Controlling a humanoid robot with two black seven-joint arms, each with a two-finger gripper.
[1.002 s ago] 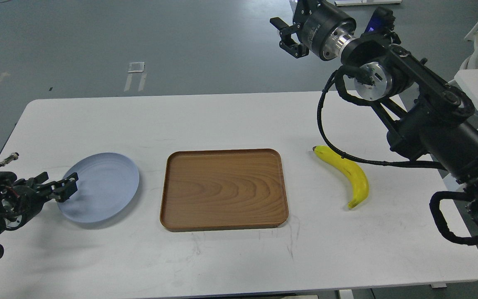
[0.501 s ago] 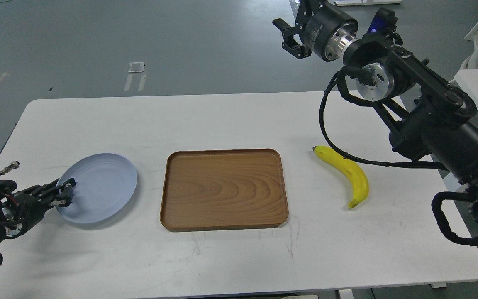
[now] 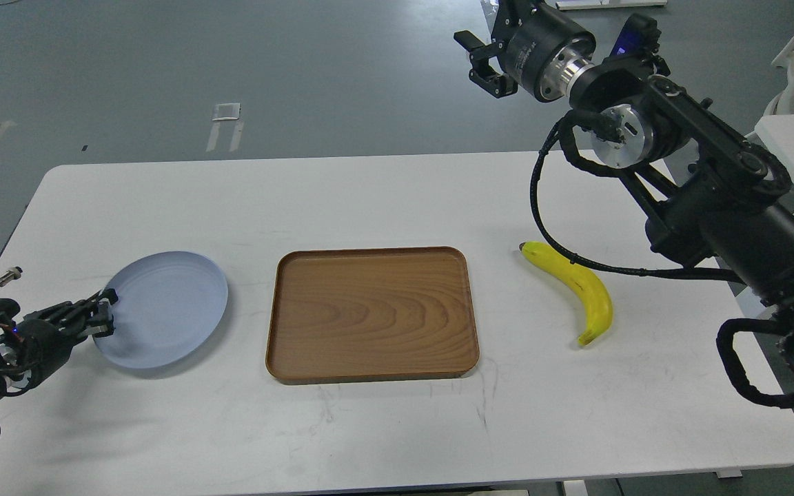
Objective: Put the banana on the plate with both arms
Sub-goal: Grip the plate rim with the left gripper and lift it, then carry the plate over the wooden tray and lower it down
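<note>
banana: well below your right gripper, long axis diagonal
right gripper: open, empty
left gripper: at plate rim, gripping it

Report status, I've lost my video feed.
Left gripper at plate rim, gripping it. Right gripper raised, empty. Banana on table; tray lies between.

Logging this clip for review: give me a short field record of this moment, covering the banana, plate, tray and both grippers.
banana: lies on the table, right of the tray, untouched
plate: on the table, left of the tray, nothing on it
tray: wooden, mid-table, nothing in it
left gripper: low, at the plate's left rim; shut on it
right gripper: raised beyond the table's far edge, fingers apart, holding nothing
task state: banana not yet on plate
</note>
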